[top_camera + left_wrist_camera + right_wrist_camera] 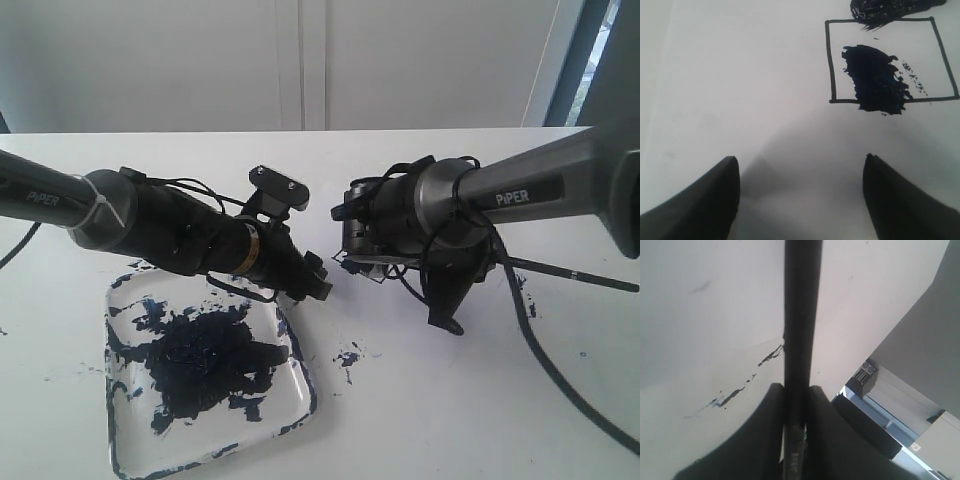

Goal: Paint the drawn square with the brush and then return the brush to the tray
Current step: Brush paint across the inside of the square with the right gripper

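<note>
The brush (801, 315) is a thin black handle running straight out between the fingers of my right gripper (795, 386), which is shut on it. In the exterior view the brush handle (572, 272) sticks out to the right behind my right gripper (445, 318); its far end is in view. The drawn square (890, 62) shows ahead of my open, empty left gripper (800, 157), with a dark blue-black smear crossing its lower line. My left gripper (318, 287) is held high over the white table; the tray (300, 405) holds a big dark paint blotch.
A second dark paint blotch (890, 7) lies just past the square's far edge. Small blue splatters (347, 357) mark the white surface right of the tray. A black cable (560, 370) trails from the right arm across the table. A white wall stands behind.
</note>
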Controlling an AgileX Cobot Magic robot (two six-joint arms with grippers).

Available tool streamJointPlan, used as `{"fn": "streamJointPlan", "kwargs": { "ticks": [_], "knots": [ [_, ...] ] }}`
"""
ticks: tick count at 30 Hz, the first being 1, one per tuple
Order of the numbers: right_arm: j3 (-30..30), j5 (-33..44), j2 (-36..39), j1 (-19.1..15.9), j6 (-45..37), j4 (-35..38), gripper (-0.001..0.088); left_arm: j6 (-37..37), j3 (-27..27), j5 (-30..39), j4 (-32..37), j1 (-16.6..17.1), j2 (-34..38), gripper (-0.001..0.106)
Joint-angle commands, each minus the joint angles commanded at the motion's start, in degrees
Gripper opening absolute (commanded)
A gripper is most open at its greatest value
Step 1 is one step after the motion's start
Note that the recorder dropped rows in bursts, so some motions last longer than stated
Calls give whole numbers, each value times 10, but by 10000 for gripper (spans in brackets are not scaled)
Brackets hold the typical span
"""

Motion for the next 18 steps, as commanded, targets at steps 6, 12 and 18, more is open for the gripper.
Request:
{"fn": "streamJointPlan", "kwargs": {
  "ticks": [6,12,18],
  "knots": [
    [0,-7,13,0,0,0,0,0,0,0,0,0,0,722],
    [0,-16,25,0,1,1,0,0,0,0,0,0,0,722],
    [0,-15,29,4,1,4,0,0,0,0,0,0,0,722]
  ]
}}
